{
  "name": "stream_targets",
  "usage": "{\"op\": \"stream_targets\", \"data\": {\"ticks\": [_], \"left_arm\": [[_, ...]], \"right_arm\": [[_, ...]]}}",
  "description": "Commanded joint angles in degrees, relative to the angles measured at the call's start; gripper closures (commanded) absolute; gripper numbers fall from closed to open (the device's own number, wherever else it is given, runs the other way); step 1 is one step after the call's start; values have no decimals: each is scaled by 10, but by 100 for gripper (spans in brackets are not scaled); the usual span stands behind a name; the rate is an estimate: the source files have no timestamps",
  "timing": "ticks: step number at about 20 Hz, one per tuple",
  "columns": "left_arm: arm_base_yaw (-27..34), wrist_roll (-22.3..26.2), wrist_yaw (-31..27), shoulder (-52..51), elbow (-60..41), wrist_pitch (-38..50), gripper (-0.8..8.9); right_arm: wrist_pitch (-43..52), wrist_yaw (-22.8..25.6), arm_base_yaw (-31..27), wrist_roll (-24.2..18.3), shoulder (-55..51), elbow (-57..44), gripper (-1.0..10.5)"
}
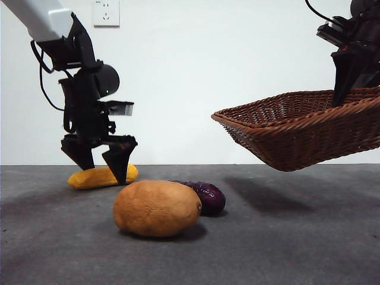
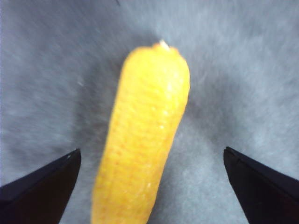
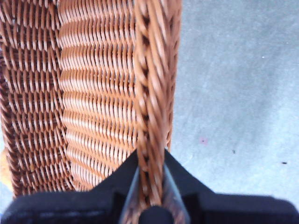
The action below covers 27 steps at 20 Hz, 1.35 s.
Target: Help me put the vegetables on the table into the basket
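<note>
A long yellow corn cob (image 1: 101, 176) lies on the dark grey table (image 1: 285, 237) at the left. My left gripper (image 1: 98, 161) hangs open just above it, one jaw on each side of the corn cob (image 2: 145, 135). In front lies a big tan potato (image 1: 157, 208), with a dark purple eggplant (image 1: 208, 196) touching its right side. The brown wicker basket (image 1: 303, 133) hangs tilted in the air at the right. My right gripper (image 3: 150, 186) is shut on the braided rim of the basket (image 3: 93, 93).
A white wall with a power socket (image 1: 105, 12) stands behind the table. The basket's shadow (image 1: 267, 193) falls on the table below it.
</note>
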Motion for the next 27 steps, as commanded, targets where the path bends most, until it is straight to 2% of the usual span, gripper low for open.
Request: {"op": "stream_targets", "data": {"ticks": [1, 4, 5, 8, 10, 11, 14, 16, 18, 20, 23, 25, 27], "left_arm": [[0, 0, 0, 13, -1, -1, 437], [0, 1, 0, 14, -1, 9, 791], [0, 1, 0, 13, -1, 9, 821], [0, 0, 0, 9, -1, 13, 822], [-2, -27, 12, -3, 2, 13, 822], [-2, -61, 33, -12, 9, 11, 822], [-2, -238, 145, -49, 30, 3, 822], [-7, -302, 248, -89, 30, 3, 822], [-32, -332, 303, -132, 30, -14, 822], [-78, -339, 301, -163, 30, -40, 822], [-146, -377, 285, -166, 30, -76, 822], [-176, -415, 208, -164, 30, -91, 822], [-183, -460, 163, -164, 30, -117, 813]], "right_arm": [[0, -8, 0, -11, -4, 2, 963], [1, -8, 0, -12, -4, 2, 963], [1, -8, 0, -12, -4, 2, 963], [4, -8, 0, -11, -4, 2, 963], [5, -7, 0, -10, -4, 2, 963], [5, -6, 0, 1, -4, 2, 963], [5, -5, 0, 37, -4, 2, 963], [4, 18, 8, 57, -4, 2, 963], [0, 60, 26, 85, -4, 2, 963], [7, 59, 57, 108, -4, 2, 963], [23, 58, 111, 125, -4, 2, 963], [26, 58, 140, 133, -4, 2, 963], [35, 58, 156, 150, -4, 2, 963]]}}
